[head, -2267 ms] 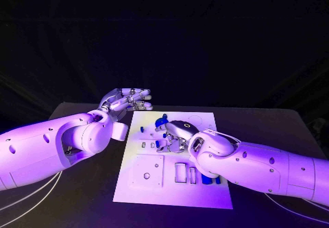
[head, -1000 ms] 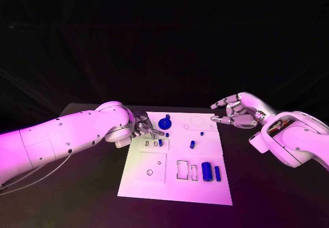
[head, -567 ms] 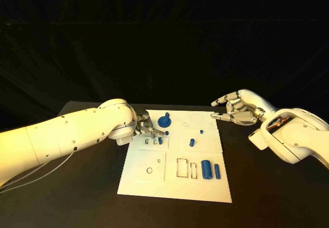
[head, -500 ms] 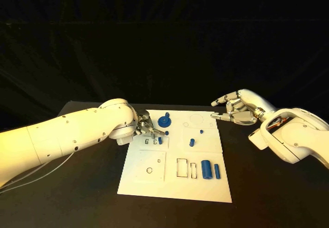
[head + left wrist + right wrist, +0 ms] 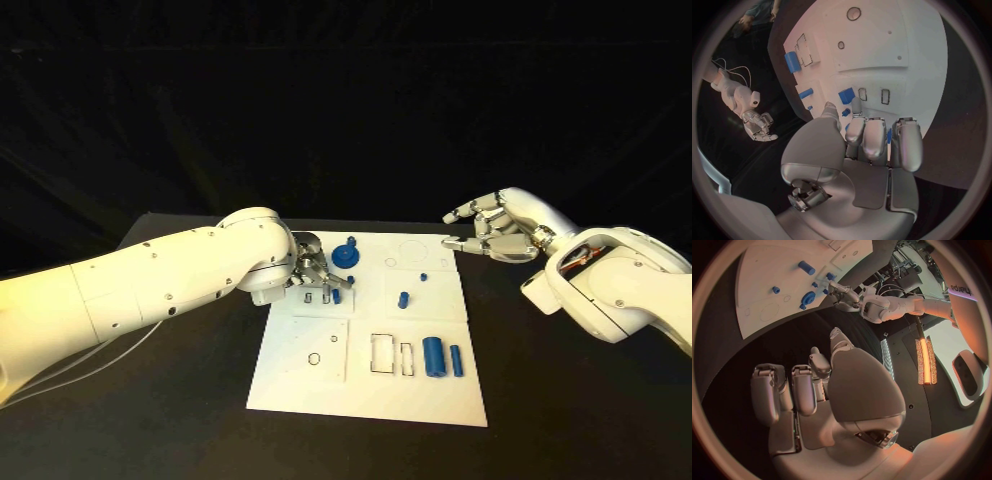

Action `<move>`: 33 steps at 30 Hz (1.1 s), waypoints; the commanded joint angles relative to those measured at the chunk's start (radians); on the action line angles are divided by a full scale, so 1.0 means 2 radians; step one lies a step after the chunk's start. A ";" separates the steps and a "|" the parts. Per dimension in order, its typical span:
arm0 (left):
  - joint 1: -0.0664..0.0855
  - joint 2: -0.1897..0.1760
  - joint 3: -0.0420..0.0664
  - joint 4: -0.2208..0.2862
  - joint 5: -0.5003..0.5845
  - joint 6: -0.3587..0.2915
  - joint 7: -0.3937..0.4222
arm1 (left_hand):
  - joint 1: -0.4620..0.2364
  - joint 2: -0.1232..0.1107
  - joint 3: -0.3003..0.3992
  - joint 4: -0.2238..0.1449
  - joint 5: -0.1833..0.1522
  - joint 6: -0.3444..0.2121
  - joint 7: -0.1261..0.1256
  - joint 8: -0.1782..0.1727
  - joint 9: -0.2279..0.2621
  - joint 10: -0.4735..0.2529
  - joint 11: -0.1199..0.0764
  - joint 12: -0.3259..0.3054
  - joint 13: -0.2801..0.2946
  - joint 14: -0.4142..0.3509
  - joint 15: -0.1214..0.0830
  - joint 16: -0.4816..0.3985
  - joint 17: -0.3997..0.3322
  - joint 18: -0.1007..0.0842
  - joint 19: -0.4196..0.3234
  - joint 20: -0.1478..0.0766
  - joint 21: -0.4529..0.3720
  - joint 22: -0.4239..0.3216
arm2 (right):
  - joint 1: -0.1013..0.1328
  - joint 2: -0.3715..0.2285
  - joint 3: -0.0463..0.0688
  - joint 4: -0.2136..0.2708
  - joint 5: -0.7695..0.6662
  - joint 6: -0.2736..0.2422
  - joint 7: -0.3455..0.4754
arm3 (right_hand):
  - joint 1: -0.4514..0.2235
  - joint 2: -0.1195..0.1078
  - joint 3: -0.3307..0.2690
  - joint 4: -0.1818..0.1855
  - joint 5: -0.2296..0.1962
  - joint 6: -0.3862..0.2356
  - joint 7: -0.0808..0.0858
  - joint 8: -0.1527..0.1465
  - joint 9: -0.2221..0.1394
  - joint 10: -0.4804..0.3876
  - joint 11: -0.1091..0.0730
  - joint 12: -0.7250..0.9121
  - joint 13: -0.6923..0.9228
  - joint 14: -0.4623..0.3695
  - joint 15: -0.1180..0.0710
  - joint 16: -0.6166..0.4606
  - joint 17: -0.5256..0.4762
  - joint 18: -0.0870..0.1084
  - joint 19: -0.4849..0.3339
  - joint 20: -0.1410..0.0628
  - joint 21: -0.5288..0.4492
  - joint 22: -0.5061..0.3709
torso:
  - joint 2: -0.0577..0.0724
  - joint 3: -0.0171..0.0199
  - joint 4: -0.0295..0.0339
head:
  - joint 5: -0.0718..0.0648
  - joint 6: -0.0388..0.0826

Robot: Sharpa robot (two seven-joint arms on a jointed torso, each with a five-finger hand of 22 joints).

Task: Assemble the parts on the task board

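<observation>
Black table [image 5: 173, 400] is carrying the white task board [image 5: 368, 385], long axis running away from the robot. Left hand [image 5: 309, 270] is sitting at the board's far left edge, fingers curling down over a small blue part [image 5: 336, 295] by the rectangular slots; whether it's pinching that part can't be told. Right hand [image 5: 495, 232] is hovering off the board's far right corner, fingers apart, empty, so left is nearer. Blue knob [image 5: 346, 255] is sitting just beside the left fingers. Dark room behind.
</observation>
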 commanded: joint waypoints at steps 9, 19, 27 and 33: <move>0.001 0.006 -0.001 -0.009 -0.003 0.033 -0.005 | 0.010 0.003 -0.003 -0.001 -0.002 -0.006 0.001 0.004 0.007 -0.002 -0.002 0.002 0.001 0.007 -0.002 -0.003 0.001 -0.009 0.003 0.000 0.004 0.010 | 0.000 0.000 0.000 -0.002 0.000 0.008 -0.004 | -0.003 0.001 -0.003 0.000 0.003 0.001 -0.001 0.002 0.000 0.004 -0.001 0.003 0.001 0.031 -0.003 -0.002 0.046 0.007 0.018 -0.003 0.000 0.095 | 0.000 0.0001 -0.0003 | -0.001 -0.001; 0.001 0.009 -0.001 -0.010 -0.003 0.038 -0.005 | 0.015 0.004 -0.003 -0.002 -0.002 -0.008 0.001 0.006 0.011 -0.002 -0.002 0.002 0.002 0.007 -0.002 -0.004 0.001 -0.009 0.003 0.000 0.004 0.011 | 0.000 0.002 0.000 -0.003 0.000 0.009 -0.004 | -0.003 0.001 -0.003 0.000 0.003 0.001 -0.001 0.002 0.000 0.004 -0.001 0.003 0.001 0.031 -0.003 -0.002 0.046 0.007 0.018 -0.003 0.000 0.095 | 0.000 0.0001 -0.0001 | -0.002 -0.002; 0.001 0.010 -0.001 -0.010 0.000 0.034 -0.004 | 0.019 0.006 -0.002 -0.002 -0.002 -0.010 0.001 0.007 0.014 -0.002 -0.002 0.002 0.001 0.007 -0.002 -0.004 0.002 -0.009 0.003 0.000 0.004 0.011 | 0.000 0.003 0.000 -0.005 0.000 0.011 -0.005 | -0.004 0.001 -0.003 0.000 0.004 0.001 -0.001 0.002 -0.001 0.005 -0.001 0.004 0.001 0.031 -0.003 -0.003 0.045 0.007 0.018 -0.003 -0.001 0.095 | 0.000 0.0004 0.0004 | -0.003 -0.003; 0.001 0.011 -0.001 -0.010 0.008 0.023 -0.002 | 0.041 0.018 0.009 -0.007 -0.002 -0.014 0.001 0.009 0.023 -0.003 -0.002 0.000 0.000 0.007 -0.002 -0.004 0.002 -0.009 0.002 0.000 0.005 0.011 | -0.001 0.005 0.000 -0.006 -0.013 0.016 -0.007 | -0.004 0.002 -0.003 0.000 0.004 0.001 -0.001 0.002 -0.001 0.004 -0.001 0.003 0.000 0.031 -0.003 -0.003 0.044 0.008 0.017 -0.003 -0.002 0.095 | 0.000 0.0003 0.0002 | -0.002 -0.003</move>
